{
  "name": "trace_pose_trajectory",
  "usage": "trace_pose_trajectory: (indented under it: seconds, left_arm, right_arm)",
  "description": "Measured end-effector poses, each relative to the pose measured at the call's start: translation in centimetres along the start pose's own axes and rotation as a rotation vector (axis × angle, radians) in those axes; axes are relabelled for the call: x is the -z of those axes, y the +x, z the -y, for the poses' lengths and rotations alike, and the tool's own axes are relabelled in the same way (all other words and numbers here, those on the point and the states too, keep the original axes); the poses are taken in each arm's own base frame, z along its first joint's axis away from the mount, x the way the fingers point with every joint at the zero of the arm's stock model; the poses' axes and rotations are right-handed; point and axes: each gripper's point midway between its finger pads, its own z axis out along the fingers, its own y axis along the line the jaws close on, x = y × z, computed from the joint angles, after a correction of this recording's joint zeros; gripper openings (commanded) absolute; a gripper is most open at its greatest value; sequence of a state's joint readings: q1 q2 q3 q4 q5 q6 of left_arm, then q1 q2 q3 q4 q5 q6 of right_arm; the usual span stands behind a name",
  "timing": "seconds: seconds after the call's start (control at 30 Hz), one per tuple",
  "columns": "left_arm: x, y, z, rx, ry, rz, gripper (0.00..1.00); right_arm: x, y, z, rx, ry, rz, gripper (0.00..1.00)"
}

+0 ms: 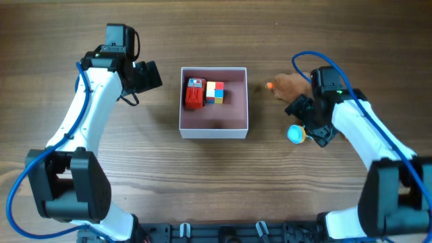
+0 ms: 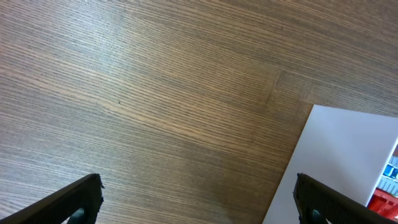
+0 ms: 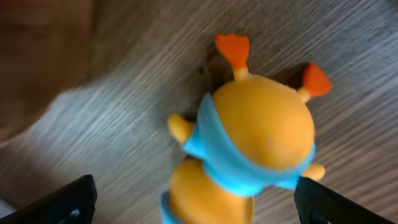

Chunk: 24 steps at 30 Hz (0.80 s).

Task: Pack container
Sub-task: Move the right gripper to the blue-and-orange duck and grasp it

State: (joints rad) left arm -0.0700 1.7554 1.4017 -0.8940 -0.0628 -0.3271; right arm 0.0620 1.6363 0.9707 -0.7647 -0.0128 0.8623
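While my right end effector (image 3: 205, 202) hangs spread above the yellow toy (image 3: 261, 137), I judge it light, slippery; grip its middle.

Soft, even light fills the overhead view, with a faint shadow inside the container (image 1: 229, 115). The right wrist view is blurred around the close toy (image 3: 261, 130). The left wrist view shows the table (image 2: 155, 93) grain sharply.

Both arms have white moulded link shells w/ chunky black joint housings & big black blocks at the base end: left arm (image 1: 84, 115), right arm (image 1: 368, 131). A thin blue cable (image 1: 307, 54) runs along each, and there's a tiny green light (image 1: 335, 89) on the right wrist housing. Pincer fingers (image 2: 74, 202) are matt black plastic, flat, squared-off tips.
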Motion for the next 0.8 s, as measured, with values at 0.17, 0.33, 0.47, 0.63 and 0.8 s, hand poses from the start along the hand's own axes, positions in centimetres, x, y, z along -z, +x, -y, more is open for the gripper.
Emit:
trace_pose_trajectory:
  seconds: [0.17, 0.33, 0.47, 0.63, 0.8]
  left_arm:
    - [0.0, 0.0, 0.0, 0.0, 0.0, 0.0, 1.0]
    - [0.0, 0.0, 0.0, 0.0, 0.0, 0.0, 1.0]
    - [0.0, 0.0, 0.0, 0.0, 0.0, 0.0, 1.0]
    - [0.0, 0.0, 0.0, 0.0, 0.0, 0.0, 1.0]
    - [0.0, 0.1, 0.0, 0.0, -0.001, -0.004, 1.0]
  right_arm:
    - [-3.3, -0.5, 2.3, -0.05, 0.102, -0.054, 1.0]
    - [-3.3, -0.5, 2.4, -0.03, 0.104, -0.054, 0.63]
    - [-3.3, -0.5, 2.4, -0.023, 0.104, -0.057, 0.22]
    - [-3.2, -0.4, 2.7, 0.003, 0.112, -0.065, 0.04]
    - [-2.3, -0.2, 2.7, 0.076, 0.1, -0.074, 0.04]
